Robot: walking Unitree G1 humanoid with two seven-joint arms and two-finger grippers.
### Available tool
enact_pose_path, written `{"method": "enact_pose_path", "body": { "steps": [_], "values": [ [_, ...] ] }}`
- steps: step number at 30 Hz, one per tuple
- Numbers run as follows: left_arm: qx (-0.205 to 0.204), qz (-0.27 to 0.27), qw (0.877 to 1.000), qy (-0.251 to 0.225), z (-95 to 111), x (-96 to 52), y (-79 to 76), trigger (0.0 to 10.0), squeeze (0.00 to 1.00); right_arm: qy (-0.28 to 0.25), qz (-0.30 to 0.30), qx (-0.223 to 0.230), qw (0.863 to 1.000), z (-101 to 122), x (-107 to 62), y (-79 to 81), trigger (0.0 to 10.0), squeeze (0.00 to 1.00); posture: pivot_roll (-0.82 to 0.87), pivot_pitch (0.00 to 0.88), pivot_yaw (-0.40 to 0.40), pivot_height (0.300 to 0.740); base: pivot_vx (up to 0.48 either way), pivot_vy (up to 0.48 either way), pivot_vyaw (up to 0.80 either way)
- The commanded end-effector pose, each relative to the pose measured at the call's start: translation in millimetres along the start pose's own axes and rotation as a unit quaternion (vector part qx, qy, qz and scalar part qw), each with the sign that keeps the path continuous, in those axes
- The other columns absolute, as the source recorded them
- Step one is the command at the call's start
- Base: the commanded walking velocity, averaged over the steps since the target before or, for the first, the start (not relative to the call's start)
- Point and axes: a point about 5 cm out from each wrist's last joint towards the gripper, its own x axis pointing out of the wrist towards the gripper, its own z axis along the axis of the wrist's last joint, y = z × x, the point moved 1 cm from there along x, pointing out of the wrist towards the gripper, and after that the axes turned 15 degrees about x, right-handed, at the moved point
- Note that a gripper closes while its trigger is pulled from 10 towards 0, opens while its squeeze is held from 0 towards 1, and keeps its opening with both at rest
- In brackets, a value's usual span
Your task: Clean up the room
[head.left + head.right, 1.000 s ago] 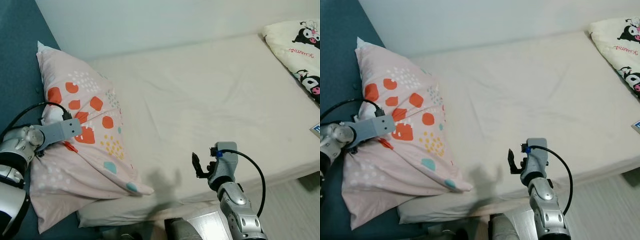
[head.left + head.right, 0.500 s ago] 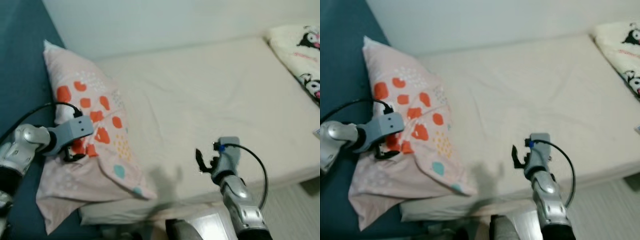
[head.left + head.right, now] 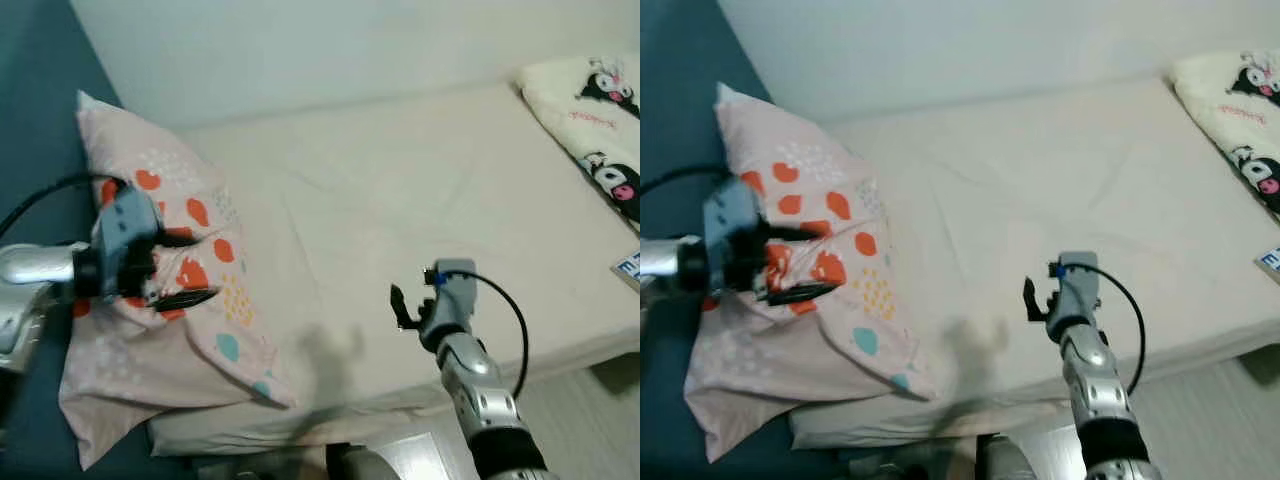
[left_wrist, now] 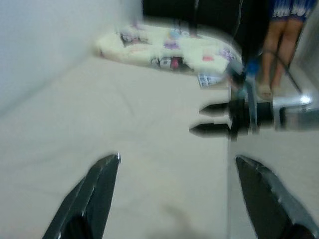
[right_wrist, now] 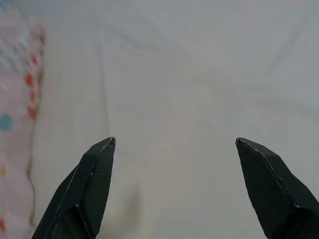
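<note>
Pillow (image 3: pixel 175 290) placement at bed (image 3: pixel 420 200) head judged finished; left gripper (image 3: pixel 175 270) spread wide, empty, beside it; right gripper (image 3: pixel 400 305) wide, empty; arm withdrawal needed next.

Soft, even light covers the bed (image 3: pixel 420 200), with a faint grey shadow near its front edge. The left wrist view is smeared by blur.

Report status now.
Left claw open, at the pink pillow. Right claw open, over the mattress. Nothing between them.
</note>
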Motion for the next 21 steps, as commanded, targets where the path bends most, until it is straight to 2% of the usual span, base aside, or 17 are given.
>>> {"method": "enact_pose_path", "body": {
  "steps": [1,2,3,4,5,6,7,9,11,12,13,14,15,17,18,19,21],
  "values": [
    [-0.041,0.076,0.996,-0.028,-3,-5.0,9.0,10.0,0.00,0.021,-0.017,0.008,1.000,-11,-2.1,-8.3,10.0,0.00,-0.17,0.151,0.021,0.735,0.000,0.000,0.00],
    [-0.109,0.173,0.977,-0.056,-16,2.0,15.4,10.0,0.00,0.019,-0.014,0.009,1.000,-8,0.9,-7.3,10.0,0.00,-0.16,0.142,0.016,0.730,0.000,0.000,0.00],
    [-0.183,0.245,0.949,-0.070,-33,8.7,10.9,10.0,0.00,0.017,-0.011,0.008,1.000,-5,4.1,-6.4,10.0,0.00,-0.16,0.136,0.014,0.725,0.000,0.000,0.00],
    [-0.232,0.286,0.927,-0.073,-44,13.1,5.6,10.0,0.00,0.016,-0.009,0.007,1.000,-3,6.1,-5.8,10.0,0.00,-0.16,0.136,0.014,0.720,0.000,0.000,0.00],
    [-0.232,0.286,0.927,-0.073,-44,13.1,5.6,10.0,0.00,0.016,-0.009,0.007,1.000,-3,6.1,-5.8,10.0,0.00,-0.16,0.136,0.014,0.720,0.000,0.000,0.00],
    [-0.251,0.318,0.913,-0.043,-61,18.3,-7.5,10.0,0.00,0.013,-0.004,0.007,1.000,-1,8.2,-4.2,10.0,0.00,-0.16,0.124,0.009,0.715,0.000,0.000,0.00],
    [-0.251,0.318,0.913,-0.043,-61,18.3,-7.5,10.0,0.00,0.013,-0.004,0.007,1.000,-1,8.2,-4.2,10.0,0.00,-0.16,0.124,0.009,0.715,0.000,0.000,0.00],
    [-0.288,0.338,0.896,0.016,-89,25.8,-41.7,10.0,0.00,0.008,0.015,0.009,1.000,2,10.8,2.0,10.0,0.00,-0.16,0.120,0.005,0.705,0.000,0.000,0.00],
    [-0.288,0.338,0.896,0.016,-89,25.8,-41.7,10.0,0.00,0.008,0.015,0.009,1.000,2,10.8,2.0,10.0,0.00,-0.16,0.120,0.005,0.705,0.000,0.000,0.00],
    [-0.306,0.343,0.887,0.044,-102,26.3,-61.3,10.0,0.00,0.007,0.025,0.010,1.000,3,12.1,5.3,10.0,0.00,-0.16,0.115,0.002,0.700,0.000,0.000,0.00],
    [-0.306,0.343,0.887,0.044,-102,26.3,-61.3,10.0,0.00,0.007,0.025,0.010,1.000,3,12.1,5.3,10.0,0.00,-0.16,0.115,0.002,0.700,0.000,0.000,0.00],
    [-0.323,0.350,0.876,0.067,-114,23.0,-77.4,10.0,0.00,0.006,0.035,0.012,0.999,3,12.8,8.2,10.0,0.00,-0.15,0.111,0.001,0.695,0.000,0.000,0.00],
    [-0.323,0.350,0.876,0.067,-114,23.0,-77.4,10.0,0.00,0.006,0.035,0.012,0.999,3,12.8,8.2,10.0,0.00,-0.15,0.111,0.001,0.695,0.000,0.000,0.00],
    [-0.322,0.359,0.865,0.137,-137,7.9,-107.7,10.0,0.00,0.006,0.048,0.016,0.999,3,14.2,11.3,10.0,0.00,-0.14,0.108,0.001,0.685,0.000,0.000,0.00],
    [-0.326,0.368,0.854,0.169,-148,-2.8,-120.3,10.0,0.00,0.007,0.052,0.018,0.998,3,14.7,12.1,10.0,0.00,-0.14,0.109,0.001,0.680,0.000,0.000,0.00],
    [-0.326,0.368,0.854,0.169,-148,-2.8,-120.3,10.0,0.00,0.007,0.052,0.018,0.998,3,14.7,12.1,10.0,0.00,-0.14,0.109,0.001,0.680,0.000,0.000,0.00],
    [-0.326,0.380,0.838,0.216,-163,-23.1,-137.5,10.0,0.00,0.008,0.055,0.022,0.998,2,15.1,11.8,10.0,0.00,-0.14,0.109,0.000,0.670,0.000,0.000,0.00]
  ]
}}
